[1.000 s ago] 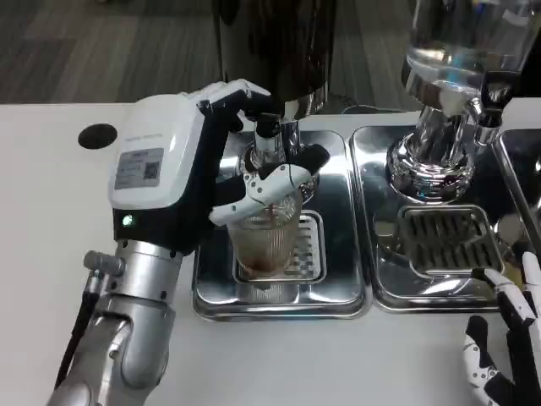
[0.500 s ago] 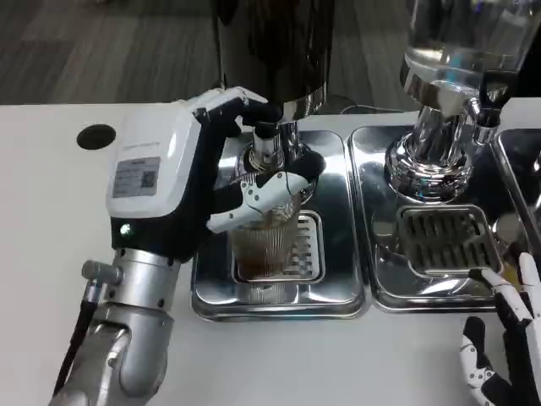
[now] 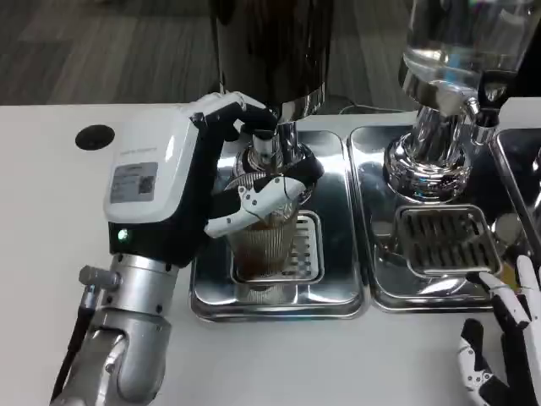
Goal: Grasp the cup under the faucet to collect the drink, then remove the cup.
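Since a second ago, the left hand [image 3: 211, 182] has edged slightly up and left in the picture while keeping its hold on the cup [image 3: 264, 245]; the right hand [image 3: 503, 351] has slipped a little lower at the frame's edge.

Head view: a white surface [image 3: 51, 220] carries two shiny metal drip trays side by side. Left tray [image 3: 279, 300] sits under a dark dispenser [image 3: 270, 46], whose faucet [image 3: 265, 145] points down over a slotted grate. Right tray [image 3: 427, 292] holds its own grate [image 3: 444, 241] below a clear glass dispenser [image 3: 461, 34] on a chrome base [image 3: 431, 161]. A small black disc [image 3: 94, 136] lies on the surface to the far left, well apart from the trays.

Reaching in from the lower left, the left hand shows a large white back with a label. Its fingers [image 3: 258, 199] reach over the faucet's tap from the left, one white finger crossing in front of the cup's rim, others curled behind near the faucet. Faucet and fingers crowd the space just above the cup.

Ribbed and clear, the cup stands upright on the left tray's grate, directly beneath the faucet, with a little brown liquid visible near its bottom. It sits below the left hand's fingers, to the right of the white back.

At the lower right corner, the right hand rests near the right tray with fingers spread and nothing in them, well apart from the cup.
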